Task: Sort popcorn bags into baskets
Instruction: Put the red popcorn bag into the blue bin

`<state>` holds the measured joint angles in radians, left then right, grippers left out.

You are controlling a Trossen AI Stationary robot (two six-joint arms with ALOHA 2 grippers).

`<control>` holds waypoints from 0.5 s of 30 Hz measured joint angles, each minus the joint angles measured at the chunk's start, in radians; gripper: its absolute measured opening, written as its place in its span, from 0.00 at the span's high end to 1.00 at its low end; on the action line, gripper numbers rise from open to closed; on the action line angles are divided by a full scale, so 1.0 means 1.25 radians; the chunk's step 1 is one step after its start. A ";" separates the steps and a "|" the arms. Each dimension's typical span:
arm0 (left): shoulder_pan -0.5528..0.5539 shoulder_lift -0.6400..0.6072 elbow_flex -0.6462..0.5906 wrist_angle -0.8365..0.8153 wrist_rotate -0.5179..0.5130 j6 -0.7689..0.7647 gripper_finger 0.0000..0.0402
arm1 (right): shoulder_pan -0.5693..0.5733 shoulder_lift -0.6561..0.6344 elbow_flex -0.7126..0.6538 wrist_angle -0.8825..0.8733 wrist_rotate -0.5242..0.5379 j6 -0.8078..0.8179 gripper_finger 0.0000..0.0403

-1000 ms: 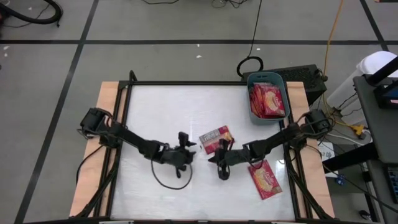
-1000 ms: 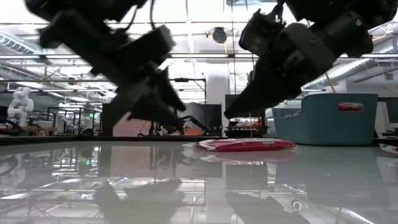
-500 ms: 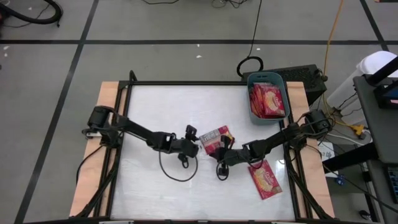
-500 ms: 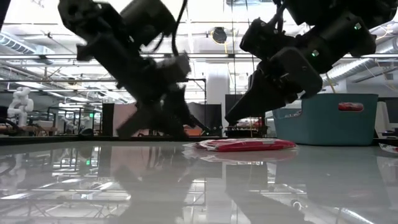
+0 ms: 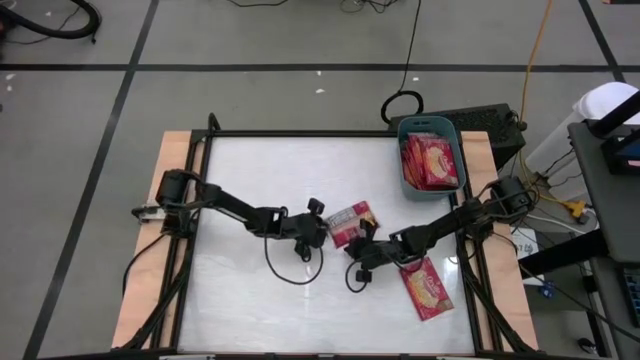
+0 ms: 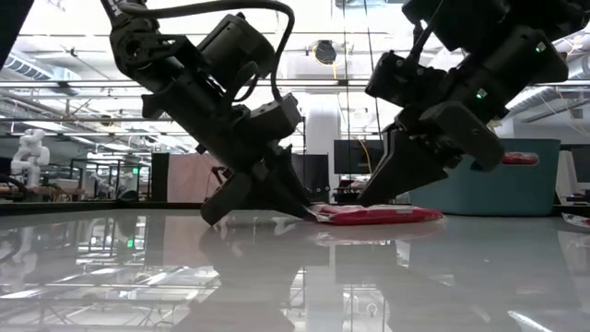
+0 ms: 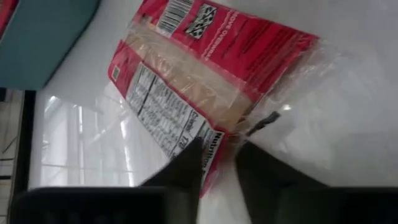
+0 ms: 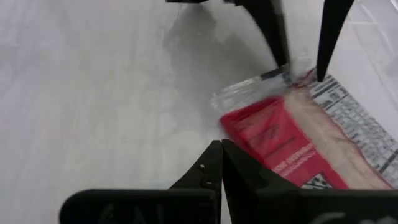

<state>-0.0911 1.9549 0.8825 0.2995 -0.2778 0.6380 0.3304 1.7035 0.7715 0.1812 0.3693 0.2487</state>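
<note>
**Left gripper at the centre bag's edge, right one idle beside it**

Left gripper (image 5: 322, 226) sits at the near-left edge of the popcorn bag (image 5: 349, 223) lying mid-table, label print up. In the left wrist view its two fingers (image 7: 186, 163) straddle the bag's corner (image 7: 208, 168) with a narrow gap between them — not clear they have actually pinched it, so I can't tell grip from near-miss. Low view shows the fingers angled down to the table (image 5: 250, 180) right at the bag's edge (image 6: 369, 215).

Right gripper (image 5: 357, 262) is low over the table just beside the same bag, fingers (image 8: 214, 163) pressed together, holding nothing.

Second bag (image 5: 427, 288) lies picture-side up near the table's right front, well apart from the first. Teal basket (image 5: 404, 160) at the far right corner holds several bags (image 5: 435, 160).
</note>
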 joint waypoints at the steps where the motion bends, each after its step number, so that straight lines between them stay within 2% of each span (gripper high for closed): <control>1: 0.003 0.000 0.000 0.000 0.008 -0.001 0.82 | 0.000 -0.001 0.000 -0.002 0.000 0.000 1.00; 4: 0.014 0.001 -0.002 -0.005 0.025 -0.044 0.97 | 0.000 -0.021 0.000 -0.003 0.009 0.016 1.00; 7: 0.020 0.002 -0.002 -0.005 0.040 -0.077 0.98 | 0.012 -0.056 0.000 -0.003 0.066 0.094 1.00; 9: 0.020 0.001 -0.003 0.011 0.051 -0.143 0.99 | 0.031 -0.077 0.000 0.000 0.114 0.122 1.00; 15: 0.031 -0.024 -0.007 0.037 0.136 -0.353 0.99 | 0.093 -0.136 0.001 -0.069 0.227 0.095 1.00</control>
<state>-0.0524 1.9252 0.8740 0.3460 -0.1073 0.1972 0.4472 1.5337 0.7723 0.0948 0.6527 0.3673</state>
